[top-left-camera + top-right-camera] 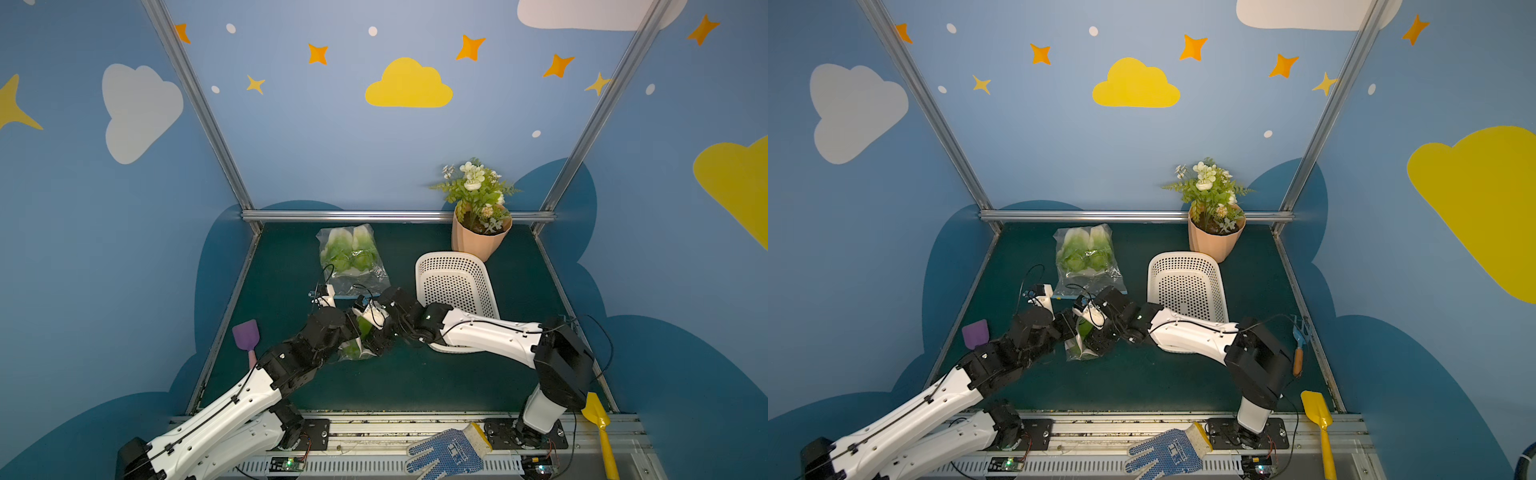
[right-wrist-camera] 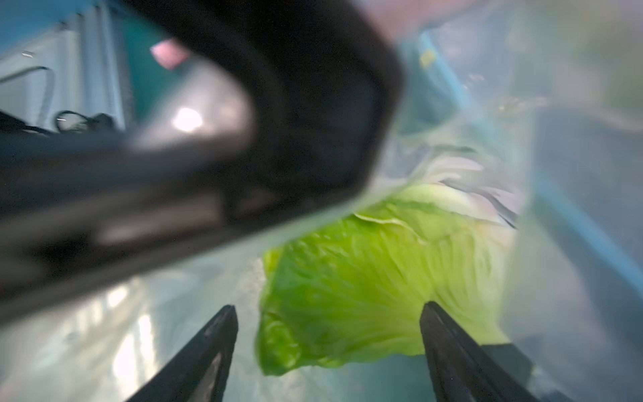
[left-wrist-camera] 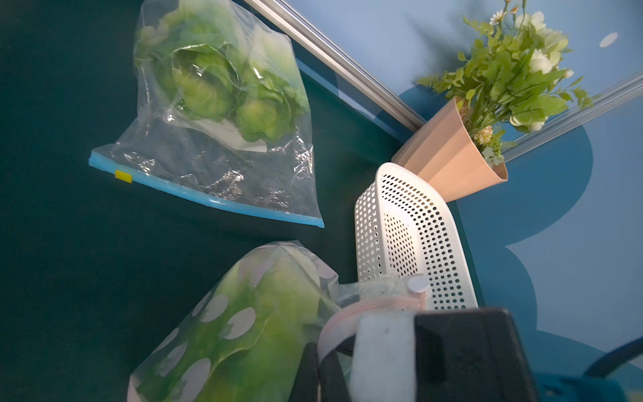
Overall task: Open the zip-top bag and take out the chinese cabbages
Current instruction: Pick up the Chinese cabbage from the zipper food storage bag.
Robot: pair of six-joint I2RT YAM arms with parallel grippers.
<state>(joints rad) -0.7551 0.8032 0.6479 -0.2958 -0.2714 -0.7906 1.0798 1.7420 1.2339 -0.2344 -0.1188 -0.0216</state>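
The dotted bag (image 3: 222,313), clear plastic with pale spots and a pink zip rim, sits in the middle of the green table (image 1: 415,374), its closed end resting on the near side and its mouth raised toward the far side. The left gripper (image 3: 415,316) has its jaws pressed together on that pink rim, holding the mouth up and apart. Inside lies a chinese cabbage (image 2: 365,271), crinkled bright green leaf toward the mouth. Its paler part is deeper in, though the blur in the right wrist view makes that end hard to read. Its long axis appears to run along the bag, roughly far to near, which is close to the line along which the right arm points. The right gripper (image 2: 328,306) is at or just inside the mouth with its jaws spread wide. The leafy end lies straight ahead and between the two fingers, one finger just outside the leaf's edge and the other over the leaf. That makes the right arm the nearer one for the pull, while the left is taken up with the rim. The grip will likely need to go a little deeper than the loose leaf to catch the firm body. A blue-zipped bag (image 1: 351,257) holding more green heads lies farther back, its zip edge just behind both grippers. The white basket (image 1: 455,282) stands partly under the right arm.
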